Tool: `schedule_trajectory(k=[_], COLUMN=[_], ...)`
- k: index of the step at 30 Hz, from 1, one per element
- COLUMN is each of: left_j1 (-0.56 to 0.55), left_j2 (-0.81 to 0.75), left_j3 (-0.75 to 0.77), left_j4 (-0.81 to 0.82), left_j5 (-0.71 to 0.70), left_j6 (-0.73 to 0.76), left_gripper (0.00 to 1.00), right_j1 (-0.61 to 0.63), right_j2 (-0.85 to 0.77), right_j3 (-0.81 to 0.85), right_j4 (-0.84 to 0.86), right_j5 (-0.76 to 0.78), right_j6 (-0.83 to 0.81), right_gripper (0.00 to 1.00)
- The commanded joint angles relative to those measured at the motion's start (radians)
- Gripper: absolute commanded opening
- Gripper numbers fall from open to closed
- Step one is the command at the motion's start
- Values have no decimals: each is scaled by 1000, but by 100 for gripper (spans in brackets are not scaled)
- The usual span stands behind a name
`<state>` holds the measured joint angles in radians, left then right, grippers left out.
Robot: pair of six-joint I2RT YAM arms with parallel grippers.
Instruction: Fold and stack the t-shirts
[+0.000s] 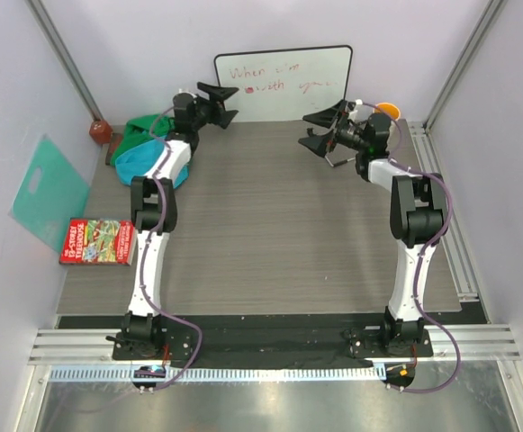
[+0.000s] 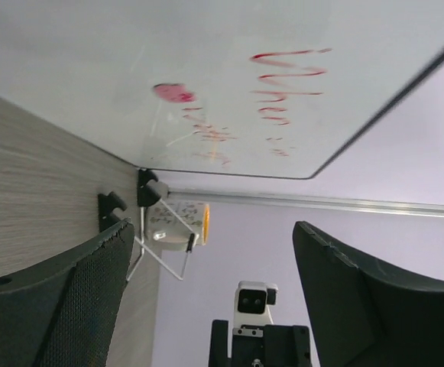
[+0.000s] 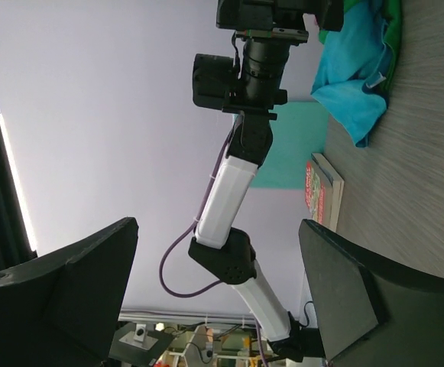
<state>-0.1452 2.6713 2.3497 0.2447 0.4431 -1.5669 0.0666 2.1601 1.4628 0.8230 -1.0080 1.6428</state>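
Left claw (image 1: 220, 103) and right claw (image 1: 317, 130) both hang wide open and empty near the whiteboard (image 1: 270, 103), while the blue t-shirt (image 1: 131, 164) and green t-shirt (image 1: 139, 126) lie bunched together in the far left corner, so I fear one grab could lift both at once.

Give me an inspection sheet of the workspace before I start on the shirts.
Surface: grey wood-grain table.
Job's things: t-shirts, green and turquoise, bunched in one heap back left, unfolded.
Clutter: mug back right; box at left edge; teal sheet against left wall; small red object.
Grippers: left gripper and right gripper open, holding nothing.
Cables: purple cables run along both arms.
Surroundings: whiteboard with red writing at the back.
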Motion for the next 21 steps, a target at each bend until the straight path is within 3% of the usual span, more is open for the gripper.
schedule_trajectory(k=[1, 6, 12, 14, 18, 21], left_j1=[41, 70, 52, 35, 7, -2], left_j2=[-111, -61, -74, -64, 60, 64], left_j3=[19, 146, 106, 91, 264, 246], left_j4=[-47, -101, -27, 24, 18, 41], left_j5=[37, 16, -56, -127, -225, -308], left_j6=[70, 13, -13, -42, -53, -59], left_gripper=[85, 85, 86, 86, 86, 86], right_j1=[10, 41, 50, 50, 52, 45], right_j2=[-26, -60, -98, -97, -121, -150], right_j3=[131, 101, 27, 50, 59, 57], right_j4=[-59, -183, -301, -358, -462, -573], right_j5=[-7, -7, 8, 5, 5, 3], right_j6=[-60, -165, -225, -262, -339, -420], right_gripper=[92, 92, 90, 90, 90, 90])
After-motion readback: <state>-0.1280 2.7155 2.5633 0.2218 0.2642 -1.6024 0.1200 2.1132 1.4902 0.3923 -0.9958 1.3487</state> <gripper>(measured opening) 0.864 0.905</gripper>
